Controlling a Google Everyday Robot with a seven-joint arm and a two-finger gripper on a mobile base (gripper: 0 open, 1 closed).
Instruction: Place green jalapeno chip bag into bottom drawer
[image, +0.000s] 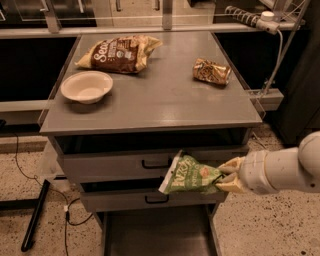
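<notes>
We look down on a grey cabinet with a flat worktop (170, 100). Near the worktop's left edge sits a white bowl (86, 86), upright. Toward the back left corner lies a larger brown-and-yellow bag (120, 52). Near the right edge, toward the back, lies a small gold-brown can (212, 71), well apart from the other two.

Below the worktop's front edge we see two grey drawer fronts (115, 165), each with a black handle. Under them the bottom drawer (155, 235) is pulled out, a plain grey tray with low side walls.

A white arm (285, 167) reaches in from the right, below the worktop's front right corner. Its gripper (226, 176) pinches the right end of the green jalapeno chip bag (187, 176), one pale finger above and one below. The bag hangs in the air before the drawer fronts and above the open bottom drawer, seemingly touching neither, though we cannot be sure from this angle.
</notes>
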